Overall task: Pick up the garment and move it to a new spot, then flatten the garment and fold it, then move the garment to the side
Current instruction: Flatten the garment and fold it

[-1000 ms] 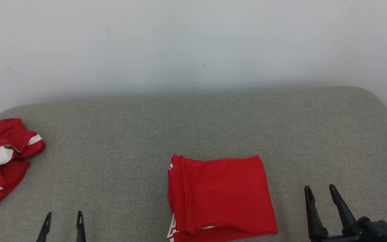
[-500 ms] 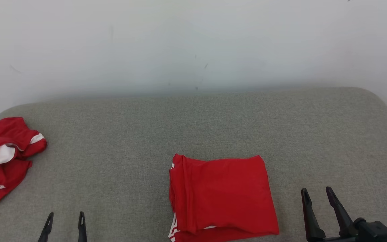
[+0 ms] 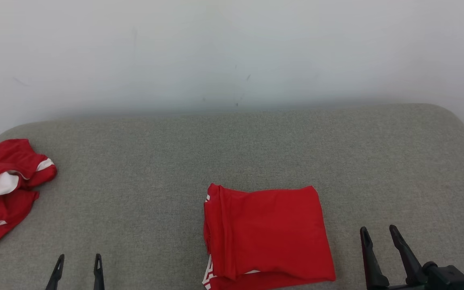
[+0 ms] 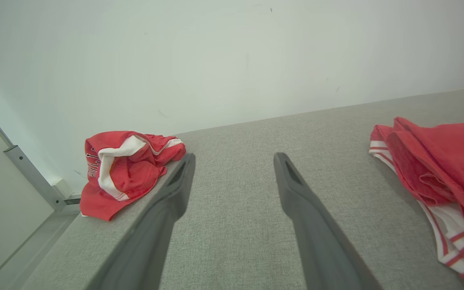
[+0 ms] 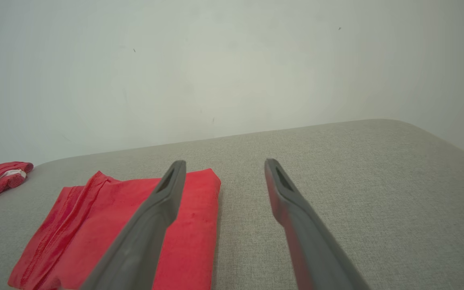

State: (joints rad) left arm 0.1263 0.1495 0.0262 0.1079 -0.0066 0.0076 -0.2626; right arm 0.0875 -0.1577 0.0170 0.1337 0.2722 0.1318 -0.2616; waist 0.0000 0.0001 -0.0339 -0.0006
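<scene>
folded red garment (image 3: 266,231) lies flat on the grey fabric surface (image 3: 232,145), middle of the near part, its bottom edge at the bottom of the head view. roughly square, top layer smooth, seam ridge down its left side, white striped trim (image 3: 207,278) peeking out at the lower left corner.

other things: crumpled red garment (image 3: 6,189) with white panels sits in a heap at the far left edge of the surface, well apart from the folded one, with bare grey fabric between them. white wall (image 3: 232,48) runs behind the surface. left wrist view shows a metal rail (image 4: 30,177) down beside the surface's left end.

count: two red garments, one folded and one crumpled. two grippers, two dark fingers each.

left gripper (image 3: 78,257): just the fingertips at the bottom of the head view, left of the folded garment and apart from it, pointing up toward the wall. jaws spread wide, grasping nothing. in its wrist view the crumpled garment is off to the left of its fingers and the folded one off to the right.

right gripper (image 3: 378,229): lower right of the head view, black body at the corner, fingers pointing up and leaning a bit left. near the folded garment's right edge with a strip of bare fabric between, not touching. jaws spread wide, nothing between them. in its wrist view its left finger overlaps the garment's right part; height over the surface can't be told.
</scene>
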